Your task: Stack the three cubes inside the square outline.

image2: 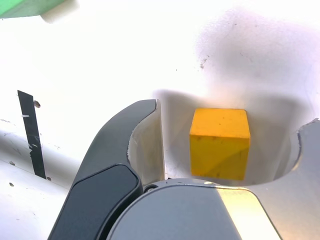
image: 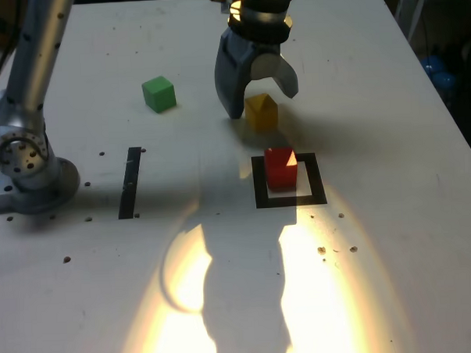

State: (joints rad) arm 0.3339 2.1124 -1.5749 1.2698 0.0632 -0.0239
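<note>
1. Fingers [image: 233, 83] of the gripper [image: 263, 101] stand wide apart and straddle the yellow cube [image: 261, 111]; the wrist view shows clear gaps between the cube [image2: 220, 142] and both jaws, so nothing is gripped.
2. Red cube [image: 280, 167] sits inside the square outline [image: 289, 197], at about 5 o'clock from the yellow cube and near it.
3. Green cube [image: 159, 94] rests alone at about 10 o'clock from the yellow one, well apart, with bare surface all round it.
4. Black tape strip [image: 130, 182] lies at about 9 o'clock from the outline, well apart.
5. White table [image: 373, 100] is open toward its far edge and the exterior view's right edge; the arm's base [image: 24, 166] occupies the exterior view's left.
6. Bright light patches fall across the near half of the table.
</note>
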